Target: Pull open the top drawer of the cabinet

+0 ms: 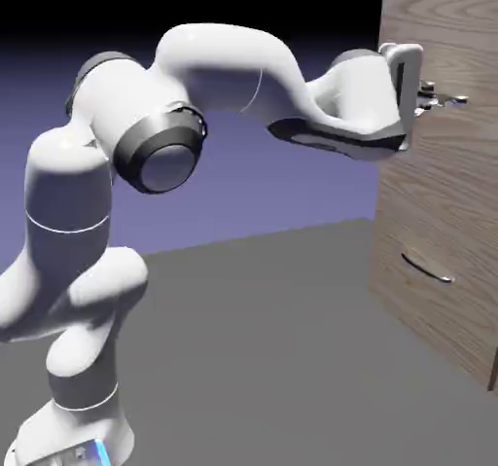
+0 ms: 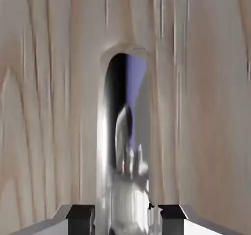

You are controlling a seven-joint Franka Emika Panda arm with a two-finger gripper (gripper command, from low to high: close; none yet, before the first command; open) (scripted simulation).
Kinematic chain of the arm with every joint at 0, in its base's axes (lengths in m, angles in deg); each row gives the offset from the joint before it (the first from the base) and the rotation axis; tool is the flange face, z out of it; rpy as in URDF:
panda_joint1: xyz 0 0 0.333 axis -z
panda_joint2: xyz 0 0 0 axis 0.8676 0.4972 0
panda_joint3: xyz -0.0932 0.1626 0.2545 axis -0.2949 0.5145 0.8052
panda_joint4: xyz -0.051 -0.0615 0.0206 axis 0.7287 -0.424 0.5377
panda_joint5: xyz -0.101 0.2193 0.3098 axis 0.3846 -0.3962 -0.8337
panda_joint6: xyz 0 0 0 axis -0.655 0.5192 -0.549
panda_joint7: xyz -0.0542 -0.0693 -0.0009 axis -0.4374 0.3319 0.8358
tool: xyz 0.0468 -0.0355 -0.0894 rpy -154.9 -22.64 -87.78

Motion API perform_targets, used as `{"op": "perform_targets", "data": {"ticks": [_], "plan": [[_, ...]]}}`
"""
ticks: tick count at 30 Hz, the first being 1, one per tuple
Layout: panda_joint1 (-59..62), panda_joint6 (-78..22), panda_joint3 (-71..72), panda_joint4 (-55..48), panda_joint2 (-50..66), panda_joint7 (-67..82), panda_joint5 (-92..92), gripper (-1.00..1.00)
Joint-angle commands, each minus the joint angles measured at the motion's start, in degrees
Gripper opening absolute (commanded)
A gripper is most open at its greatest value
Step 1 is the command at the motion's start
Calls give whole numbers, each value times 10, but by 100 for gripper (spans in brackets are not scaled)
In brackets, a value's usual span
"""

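One cabinet point(image 1: 438, 192), tall, grey-brown wood grain, standing on the grey desk point(image 1: 263, 357) directly ahead of the gripper; its front face fills the hand view behind the finger tips.

One white arm point(image 1: 224, 75), reaching level from the exterior view's lower left across to the cabinet's upper front.

Two drawer fronts, stacked. The top drawer point(image 1: 447, 75) lies straight in front of the gripper, with its face showing as pale wood grain point(image 2: 49, 106) across the whole hand view. The lower drawer point(image 1: 428, 260) sits well below the gripper and apart from it.

One gripper point(image 1: 440, 97), pointing level at the top drawer, clenched on the thin handle point(image 1: 453, 99). In the hand view the handle point(image 2: 122, 145) runs as a shiny silver bar up from between the two grey finger tips point(image 2: 81, 217), mirroring the blue backdrop and the hand.

One bowed silver handle point(image 1: 426, 267) on the lower drawer, far beneath the gripper, untouched.

The top drawer sits flush with the cabinet face, still shut, as the exterior view shows.
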Motion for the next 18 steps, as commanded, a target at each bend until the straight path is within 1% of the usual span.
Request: {"op": "perform_targets", "data": {"ticks": [1, 9, 18], "plan": [[21, -1, 20, 10, 0, -2, 1, -100], [183, -30, 185, 105, -41, 26, -11, -100], [364, -74, 371, 268, -161, 106, -63, -100]]}}
